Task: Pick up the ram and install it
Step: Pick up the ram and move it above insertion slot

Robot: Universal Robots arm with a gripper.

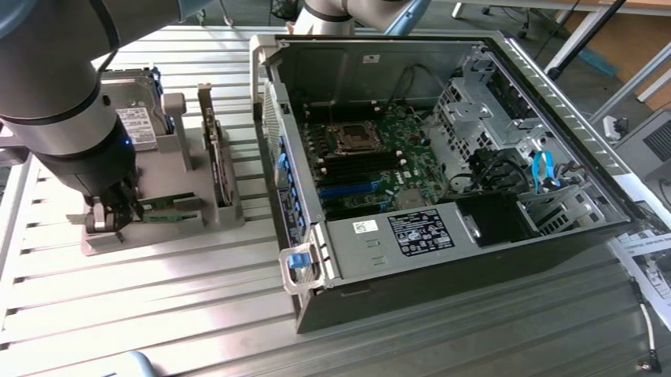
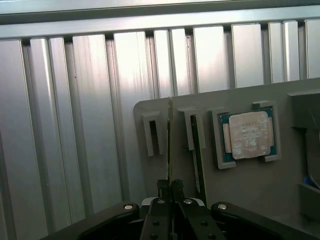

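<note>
**A:** Start big. What's on the table (image 1: 157, 314)?

**B:** A computer case (image 1: 346, 63) lying on its side with the panel off, towards the exterior view's right. I'd say that is so the main board (image 1: 388, 149) faces up and can be reached from above. The arm (image 1: 63, 94) is well apart from it, on the exterior view's left, standing over a grey holder (image 1: 157, 236).

**A:** Why the holder?

**B:** It looks made to keep the parts apart and in set places. Narrow slots stand the thin boards on edge, so their flat faces are free to be pinched from above.

**A:** And the claw (image 2: 170, 187)?

**B:** It is down at the holder and closed almost all the way. Its fingertips (image 2: 162, 189) press on either side of the ram (image 2: 169, 142), which the wrist view shows edge-on as a thin line. The ram is out of its slot, lifted.

**A:** Anything close by?

**B:** A second stick (image 2: 196, 150) stands in the neighbouring slot, just beside the ram but untouched. Beyond that, the square processor chip (image 2: 248, 134) lies flat in its own pocket.
</note>
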